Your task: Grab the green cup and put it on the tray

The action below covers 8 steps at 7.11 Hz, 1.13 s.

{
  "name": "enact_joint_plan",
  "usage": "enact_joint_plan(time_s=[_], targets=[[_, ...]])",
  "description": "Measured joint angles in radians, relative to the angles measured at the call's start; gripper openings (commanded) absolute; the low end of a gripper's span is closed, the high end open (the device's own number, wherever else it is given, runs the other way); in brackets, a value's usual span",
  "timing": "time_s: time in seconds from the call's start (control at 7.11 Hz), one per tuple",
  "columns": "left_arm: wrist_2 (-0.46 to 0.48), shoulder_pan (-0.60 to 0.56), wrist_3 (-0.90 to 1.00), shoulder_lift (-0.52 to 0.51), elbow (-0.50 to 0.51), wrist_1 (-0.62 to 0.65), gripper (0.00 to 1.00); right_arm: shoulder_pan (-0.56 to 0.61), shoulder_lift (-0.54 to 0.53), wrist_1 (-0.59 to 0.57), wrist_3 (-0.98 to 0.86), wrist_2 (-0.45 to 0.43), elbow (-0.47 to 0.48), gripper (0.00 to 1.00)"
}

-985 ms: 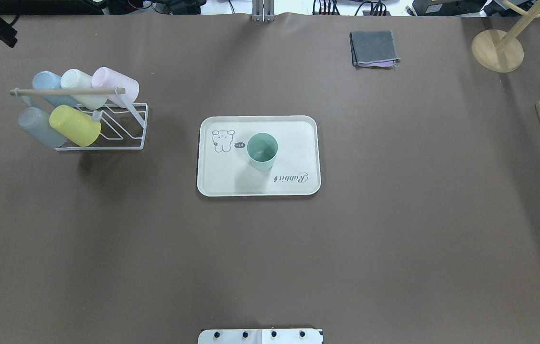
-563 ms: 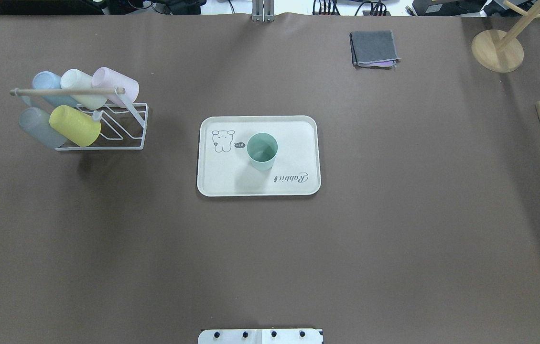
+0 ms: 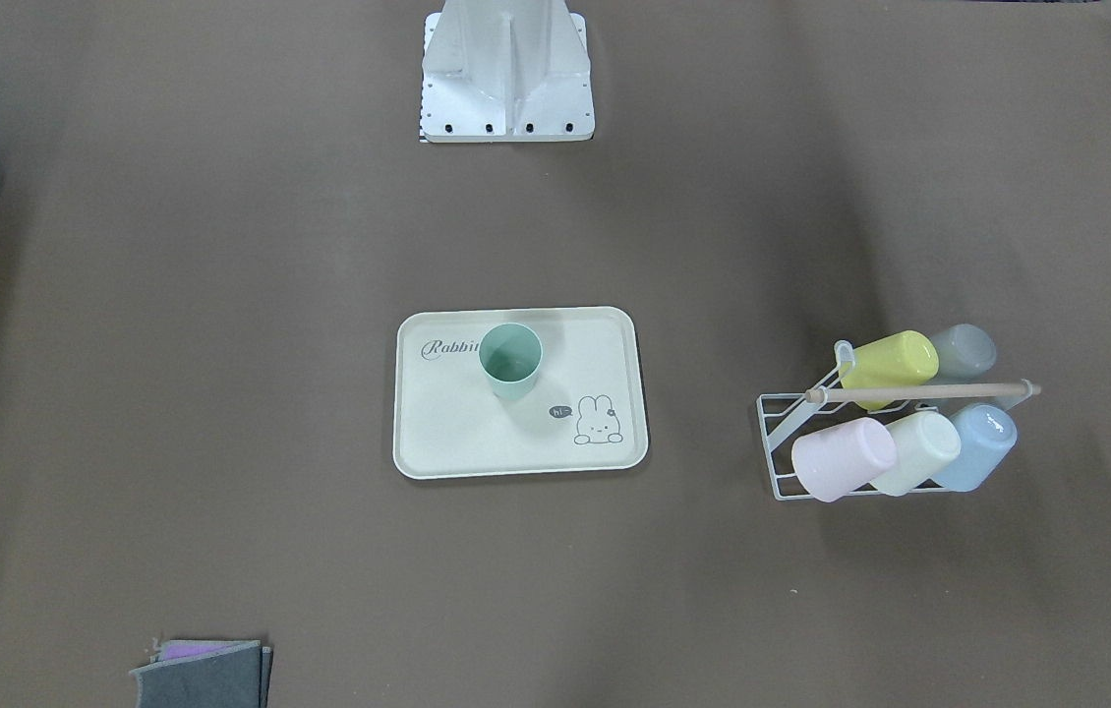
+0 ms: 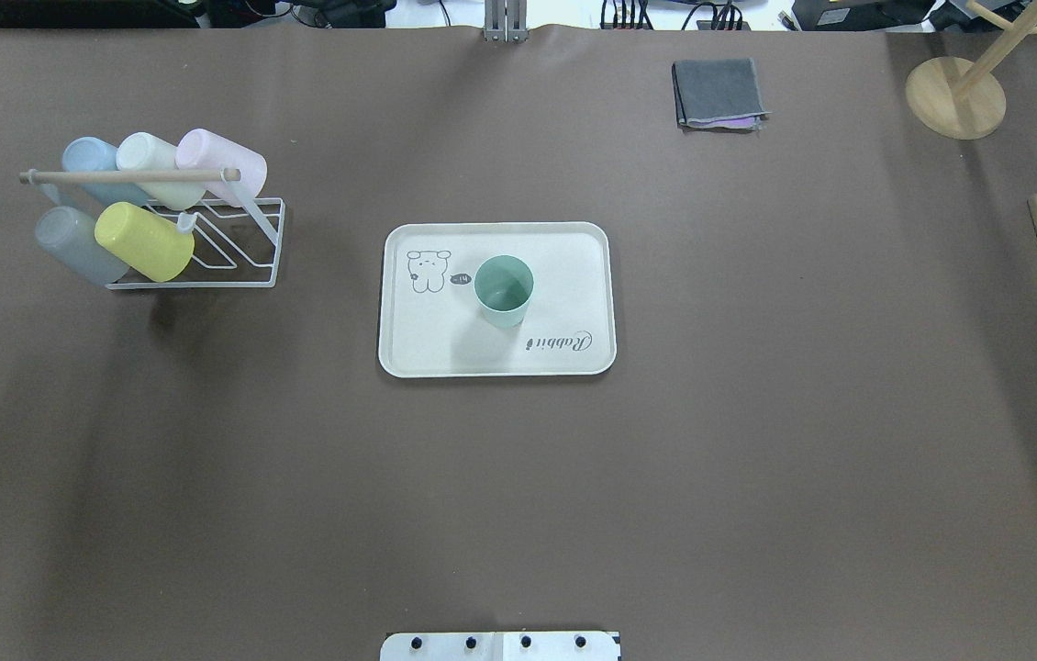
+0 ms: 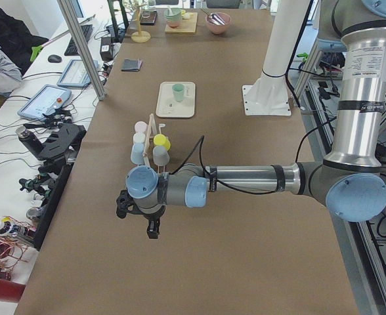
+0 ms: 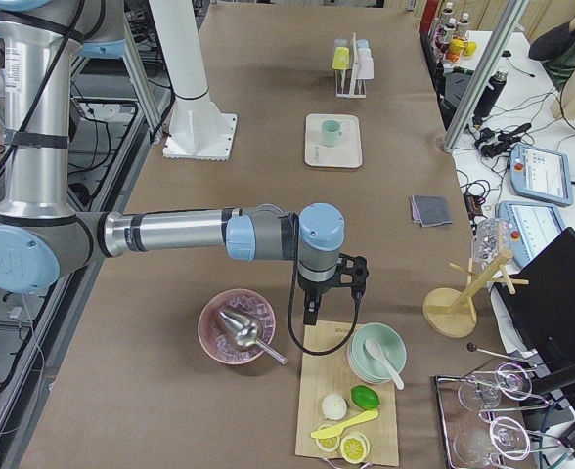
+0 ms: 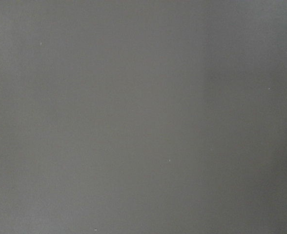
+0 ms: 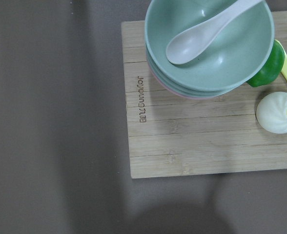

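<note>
The green cup [image 4: 504, 292] stands upright on the cream tray [image 4: 564, 275], near the tray's middle; nothing touches it. Both also show in the front-facing view, cup [image 3: 510, 361] on tray [image 3: 477, 433]. My left gripper [image 5: 152, 228] shows only in the exterior left view, far from the tray at the table's left end, pointing down; I cannot tell whether it is open or shut. My right gripper [image 6: 310, 315] shows only in the exterior right view, above the edge of a wooden board at the table's right end; I cannot tell its state either.
A white wire rack [image 4: 243, 248] with several pastel cups lies left of the tray. A folded grey cloth [image 4: 719, 92] and a wooden stand [image 4: 954, 96] sit at the back right. The wooden board [image 8: 182, 146] carries stacked green bowls [image 8: 209, 44] with a spoon.
The left arm's dark gripper, at the overhead view's top left corner a second ago, has moved out of that view. The cup and tray have not moved.
</note>
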Motion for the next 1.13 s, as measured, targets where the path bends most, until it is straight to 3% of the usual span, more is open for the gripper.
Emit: enact_joint_plan(time_s=[1.13], targets=[[0.027,-0.026,0.000,0.026,-0.040,0.006,0.98,0.014,0.000,0.002,0.001,-0.008,0.002,1.00]])
